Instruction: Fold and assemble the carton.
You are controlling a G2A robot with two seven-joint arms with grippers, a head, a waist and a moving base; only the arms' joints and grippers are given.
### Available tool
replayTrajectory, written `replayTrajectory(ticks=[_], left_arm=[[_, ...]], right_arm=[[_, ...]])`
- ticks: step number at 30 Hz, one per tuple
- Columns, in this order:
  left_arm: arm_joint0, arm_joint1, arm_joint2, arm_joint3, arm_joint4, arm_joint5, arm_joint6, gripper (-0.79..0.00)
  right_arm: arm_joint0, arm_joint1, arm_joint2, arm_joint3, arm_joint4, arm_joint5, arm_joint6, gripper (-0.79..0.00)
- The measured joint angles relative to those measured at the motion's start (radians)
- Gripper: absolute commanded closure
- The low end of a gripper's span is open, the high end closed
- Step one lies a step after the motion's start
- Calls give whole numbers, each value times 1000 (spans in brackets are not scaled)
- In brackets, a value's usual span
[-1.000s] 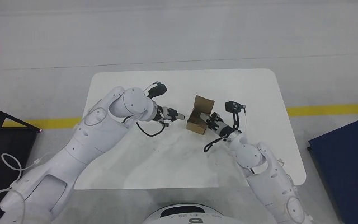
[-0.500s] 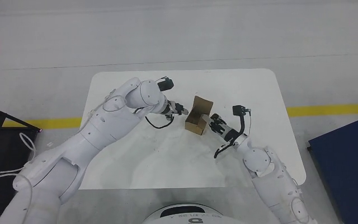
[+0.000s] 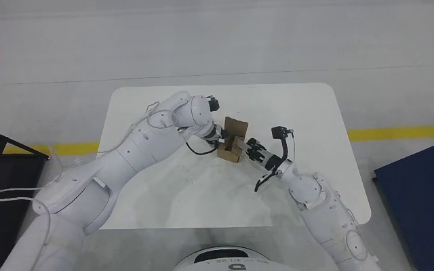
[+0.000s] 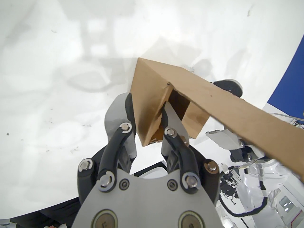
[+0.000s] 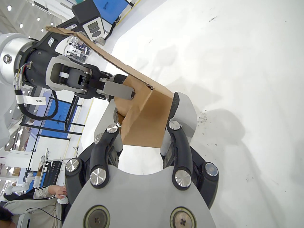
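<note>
Step in hand: squaring carton body, long flap not yet folded.
Carton (image 3: 232,139) near centre of desk (image 3: 305,108), open, flap (image 4: 213,93) sticking up toward 12 o'clock.
Left hand (image 4: 147,110) at carton's 9 o'clock, pinching side wall — one finger inside, one outside.
Right hand (image 5: 144,112) at 4 o'clock, clamped across opposite end.
Next, likely: one hand steadies carton, other lets go — presses flap down.
</note>
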Motion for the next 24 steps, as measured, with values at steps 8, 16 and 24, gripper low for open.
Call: replayTrajectory(ticks=[8,16,24], left_arm=[[-51,-13,29,-3,54,57,-51,0],[-99,-1,108,6,35,63,-43,-785],[-83,66,76,-44,-81,90,-16,-785]], right_arm=[[-14,7,24,8,-9,-67,-30,-520],[-50,14,45,-10,-64,-117,-88,-529],[-21,11,-5,-22,-228,-25,-106,-554]])
